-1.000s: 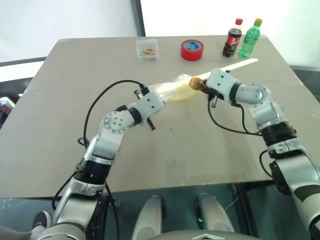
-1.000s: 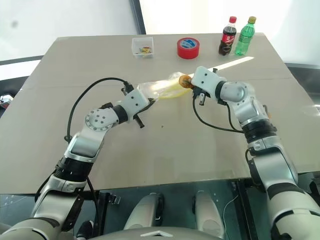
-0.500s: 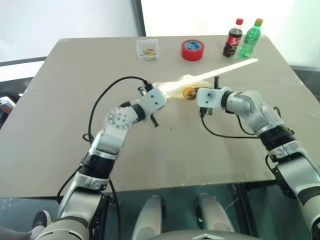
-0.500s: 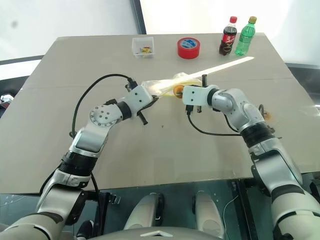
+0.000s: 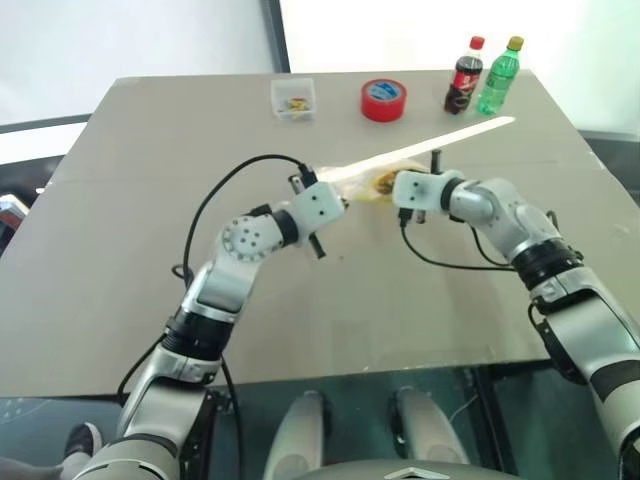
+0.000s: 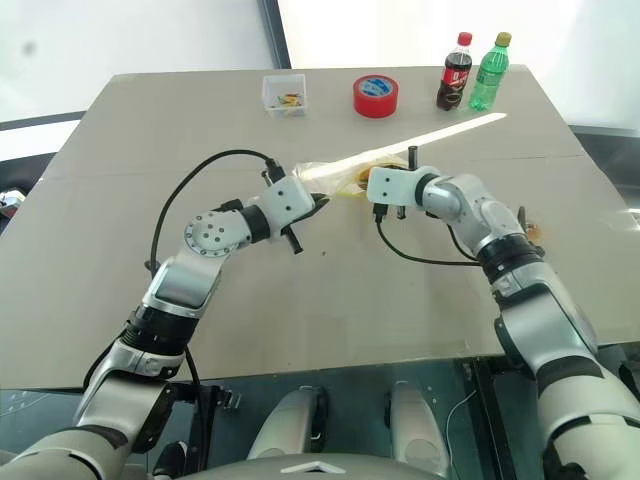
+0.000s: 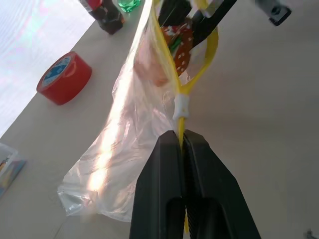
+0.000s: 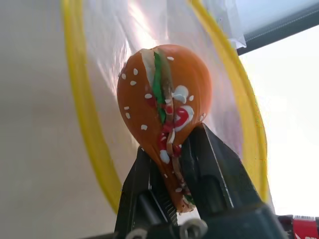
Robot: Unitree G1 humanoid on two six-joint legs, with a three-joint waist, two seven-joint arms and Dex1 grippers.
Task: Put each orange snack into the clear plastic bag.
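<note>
My left gripper is clamped on the yellow strip of the clear plastic bag, holding its mouth up above the table. My right gripper pinches an orange snack framed by that opening. Farther back I see a red tape roll, small clear box and two bottles.

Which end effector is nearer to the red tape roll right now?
Right, by a small margin. The right end effector sits nearly straight in front of the red tape roll; the left end effector is farther to the left.
</note>
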